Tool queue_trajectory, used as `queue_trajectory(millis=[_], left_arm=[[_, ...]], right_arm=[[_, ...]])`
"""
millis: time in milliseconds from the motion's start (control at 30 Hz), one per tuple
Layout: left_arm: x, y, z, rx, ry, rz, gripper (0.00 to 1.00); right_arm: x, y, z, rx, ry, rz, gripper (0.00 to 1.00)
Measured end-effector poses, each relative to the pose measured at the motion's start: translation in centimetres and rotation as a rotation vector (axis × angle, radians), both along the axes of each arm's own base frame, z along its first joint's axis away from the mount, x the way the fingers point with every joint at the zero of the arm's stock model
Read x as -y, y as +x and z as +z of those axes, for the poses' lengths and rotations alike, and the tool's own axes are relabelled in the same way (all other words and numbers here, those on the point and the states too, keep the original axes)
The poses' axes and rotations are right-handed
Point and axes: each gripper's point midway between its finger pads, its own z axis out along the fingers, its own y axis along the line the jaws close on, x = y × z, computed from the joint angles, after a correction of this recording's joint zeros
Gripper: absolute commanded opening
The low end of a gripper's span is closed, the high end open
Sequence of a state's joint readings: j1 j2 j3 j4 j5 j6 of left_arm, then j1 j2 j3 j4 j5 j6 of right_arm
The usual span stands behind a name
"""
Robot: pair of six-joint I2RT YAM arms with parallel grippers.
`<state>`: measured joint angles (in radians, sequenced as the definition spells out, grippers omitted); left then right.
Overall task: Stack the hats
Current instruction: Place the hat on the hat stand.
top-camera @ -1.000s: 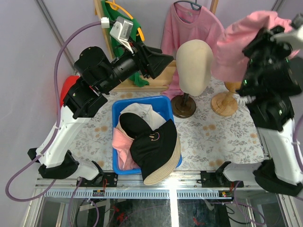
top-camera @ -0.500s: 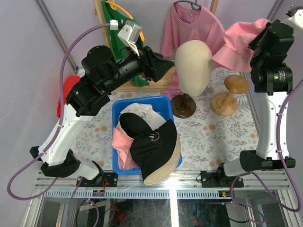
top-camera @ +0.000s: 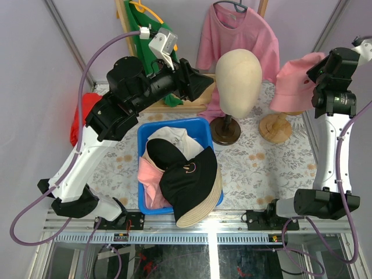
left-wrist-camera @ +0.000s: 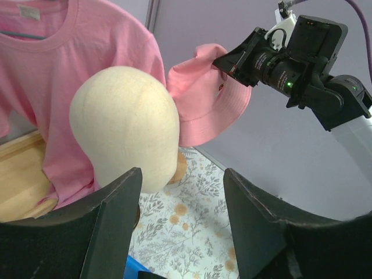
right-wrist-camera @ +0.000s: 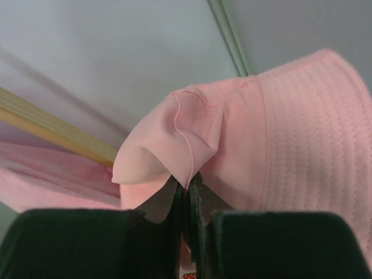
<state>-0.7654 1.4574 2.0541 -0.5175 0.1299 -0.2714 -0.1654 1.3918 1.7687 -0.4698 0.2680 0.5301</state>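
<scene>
My right gripper (right-wrist-camera: 189,186) is shut on a fold of a pink bucket hat (right-wrist-camera: 261,133) and holds it in the air. In the top view that pink hat (top-camera: 293,81) hangs over a wooden stand (top-camera: 276,125) at the back right, with the right gripper (top-camera: 317,74) at its right side. More hats lie piled in a blue bin (top-camera: 174,123): a black cap (top-camera: 186,174) on top, a tan brim (top-camera: 203,212), a pink one (top-camera: 148,180) and a white one (top-camera: 171,136). My left gripper (left-wrist-camera: 181,174) is open and empty, raised beside the mannequin head (left-wrist-camera: 125,125).
The cream mannequin head (top-camera: 238,78) stands on a dark base behind the bin. A pink shirt (top-camera: 235,29) and a green garment (top-camera: 142,20) hang at the back. A red cloth (top-camera: 81,113) lies at the left edge. Grey walls close in both sides.
The right arm has carried the pink hat down and away from the camera, over the wooden stand. The left arm has shifted slightly towards the mannequin head, jaws unchanged.
</scene>
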Motion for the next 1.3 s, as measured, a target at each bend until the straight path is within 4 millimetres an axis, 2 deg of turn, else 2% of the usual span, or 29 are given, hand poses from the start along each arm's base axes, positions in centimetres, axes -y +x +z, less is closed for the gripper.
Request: queue_trajectory(millis=[233, 367, 467, 633, 700, 767, 867, 967, 1233, 1300], left_arm=[[0.5, 0.7, -2.3, -0.041, 0.035, 0.004, 0.58], [0.5, 0.9, -2.7, -0.049, 0.042, 0.007, 0.58], [0.4, 1.0, -2.6, -0.047, 0.04, 0.009, 0.58], [0.4, 1.0, -2.6, -0.047, 0.04, 0.011, 0.58], [0.3, 1.1, -2.6, -0.047, 0.04, 0.014, 0.58], [0.1, 1.3, -2.6, -0.047, 0.04, 0.021, 0.58], [-0.2, 1.7, -2.6, -0.047, 0.039, 0.032, 0.58], [-0.4, 2.2, -3.0, -0.05, 0.041, 0.041, 0.58], [0.0, 2.7, -7.5, -0.112, 0.097, 0.027, 0.58], [0.0, 2.6, -8.0, -0.119, 0.104, 0.025, 0.58]], right_arm=[[-1.0, 0.4, -4.8, -0.052, 0.057, 0.045, 0.0], [-1.3, 0.3, -5.7, -0.051, 0.084, 0.059, 0.0], [-1.4, 0.8, -4.7, -0.021, 0.095, 0.069, 0.0], [-1.2, 2.5, 0.5, 0.096, 0.081, 0.079, 0.0], [-1.2, 2.8, 1.9, 0.135, 0.075, 0.08, 0.0], [-1.2, 2.9, 2.7, 0.162, 0.075, 0.081, 0.0], [-1.1, 3.3, 2.6, 0.171, 0.079, 0.081, 0.0], [-1.1, 3.8, 0.9, 0.156, 0.091, 0.079, 0.0], [-1.6, 4.0, -10.8, -0.02, 0.177, 0.081, 0.0], [-1.8, 3.8, -12.7, -0.053, 0.195, 0.083, 0.0]])
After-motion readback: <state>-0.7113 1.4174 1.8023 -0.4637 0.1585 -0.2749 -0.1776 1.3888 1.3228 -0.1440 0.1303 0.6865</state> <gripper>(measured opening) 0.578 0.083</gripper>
